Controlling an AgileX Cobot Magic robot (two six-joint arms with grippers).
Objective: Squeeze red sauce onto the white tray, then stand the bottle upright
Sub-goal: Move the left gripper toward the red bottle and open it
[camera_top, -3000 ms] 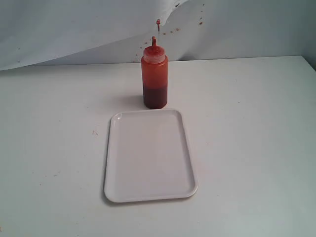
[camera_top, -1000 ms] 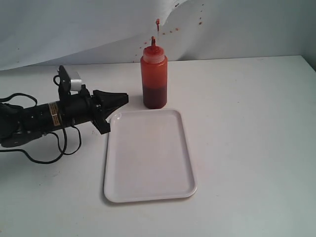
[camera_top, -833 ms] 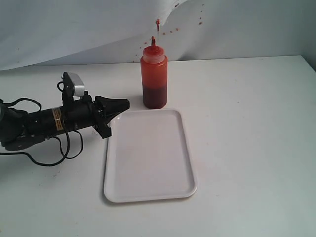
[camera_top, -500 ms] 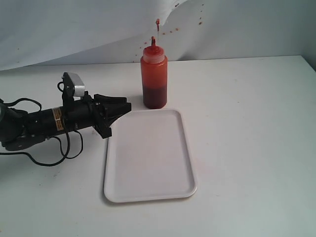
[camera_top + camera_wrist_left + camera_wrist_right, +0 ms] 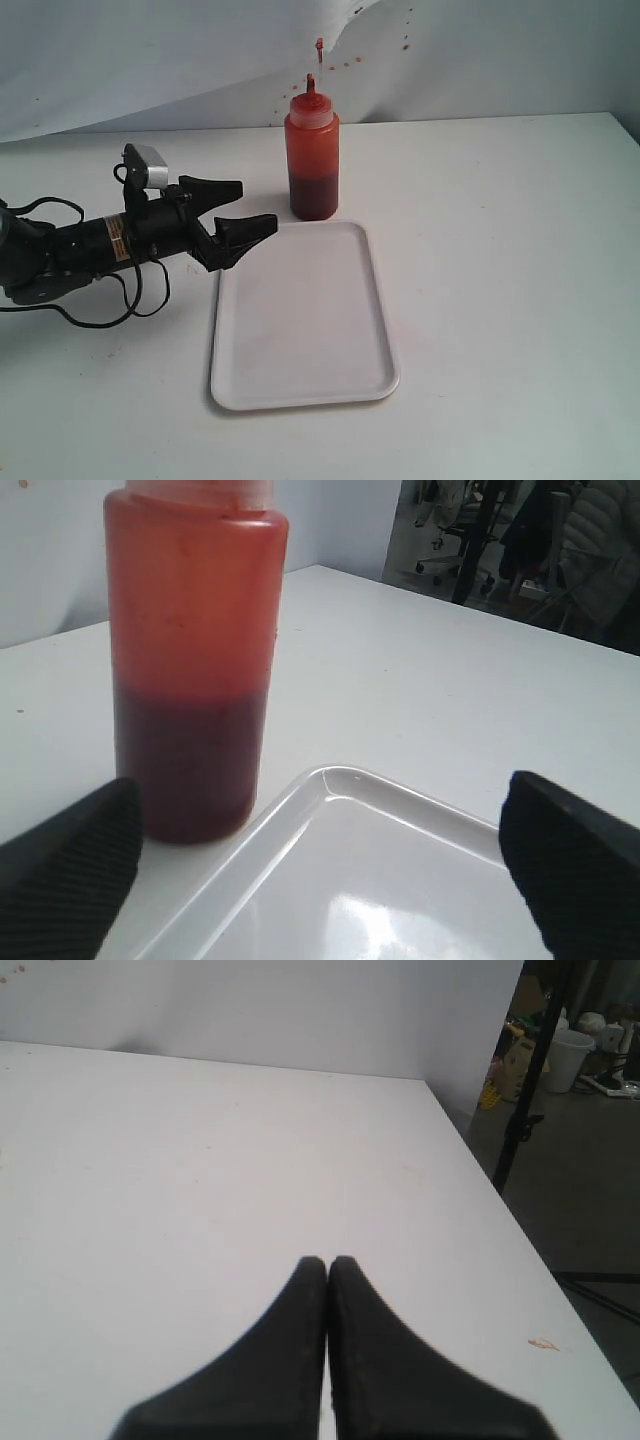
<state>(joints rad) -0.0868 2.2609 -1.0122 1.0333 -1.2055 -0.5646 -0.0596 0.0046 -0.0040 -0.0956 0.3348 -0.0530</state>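
Left gripper (image 5: 257,202) wide-jawed over white table (image 5: 500,250), speckled backdrop (image 5: 150,60) behind

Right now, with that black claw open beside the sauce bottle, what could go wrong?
1. The bottle is tall, narrow and standing free; if a finger of the open left gripper bumps it, it may topple.
2. One finger hovers by a corner of the white tray and could catch its rim, shifting it.
3. The backdrop already shows red specks, so a hard squeeze might spray past the tray.
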